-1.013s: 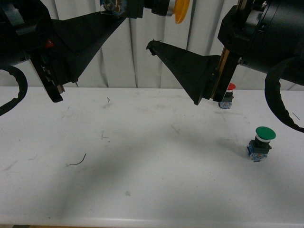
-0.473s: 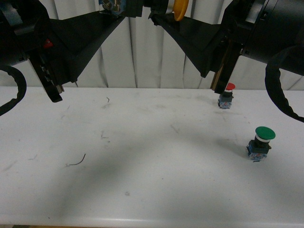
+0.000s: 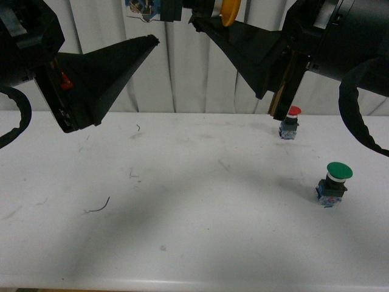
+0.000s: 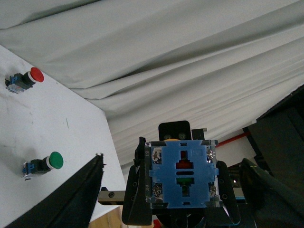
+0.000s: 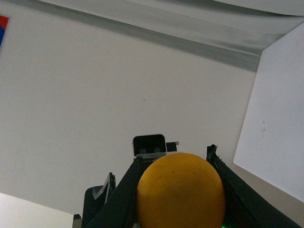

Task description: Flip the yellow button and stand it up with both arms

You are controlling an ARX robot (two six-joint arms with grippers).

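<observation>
You are at the hand-over part of the flip, high above the table [image 3: 182,182]. The yellow button [image 3: 228,11] lies sideways in the air between the fingers [image 5: 124,190] of the right gripper [image 3: 196,19]. They press on its black body from both sides. In the right wrist view the yellow cap [image 5: 180,190] sits between these two fingers and faces the camera. The blue contact block [image 4: 183,175] points away from this gripper, toward the left gripper [image 3: 151,41].

The left gripper is spread wide and holds nothing. Its tip is a little under the blue block and apart from it. In the left wrist view the block is in front of this gripper, between the two open fingers, and they do not touch it.

I judge that the right arm alone carries the button now. The next move, I think, asks you to turn the right wrist until the blue block looks down, then to lower the button to a free place on the table and open only when the base rests flat. Keep it apart from the red-capped switch [image 3: 290,125] and the green-capped switch [image 3: 333,182], which stand well below the right gripper.
</observation>
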